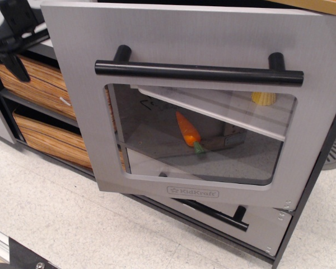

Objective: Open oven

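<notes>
The grey toy oven fills the view. Its brushed-silver door stands ajar, with its left edge swung out toward the camera. It carries a long black bar handle and the KidKraft logo. Through the clear window I see a toy carrot on the oven floor and a yellow toy on the shelf. My black gripper is at the top left corner, beside the door's left edge and apart from the handle. It is partly cut off, so its jaws cannot be read.
Two wood-grain drawers sit in a black frame left of the oven, just below the gripper. A short grey drawer with a black bar handle lies under the oven door. Pale speckled floor spreads in front.
</notes>
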You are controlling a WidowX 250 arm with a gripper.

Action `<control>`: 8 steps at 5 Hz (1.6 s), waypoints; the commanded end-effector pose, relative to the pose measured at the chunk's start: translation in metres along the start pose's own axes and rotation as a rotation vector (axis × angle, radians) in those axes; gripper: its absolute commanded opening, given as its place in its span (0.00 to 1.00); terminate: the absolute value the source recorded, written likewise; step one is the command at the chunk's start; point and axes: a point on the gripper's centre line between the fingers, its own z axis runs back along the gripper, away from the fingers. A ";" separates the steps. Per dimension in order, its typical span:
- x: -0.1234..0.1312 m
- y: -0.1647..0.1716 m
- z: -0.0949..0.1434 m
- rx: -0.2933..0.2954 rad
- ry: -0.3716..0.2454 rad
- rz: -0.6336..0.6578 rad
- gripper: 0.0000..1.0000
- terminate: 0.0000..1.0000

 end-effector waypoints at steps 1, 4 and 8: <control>0.009 0.019 0.048 0.053 0.022 -0.139 1.00 0.00; -0.016 -0.069 0.034 -0.056 0.024 0.019 1.00 0.00; -0.150 -0.088 -0.002 -0.147 0.182 -0.034 1.00 0.00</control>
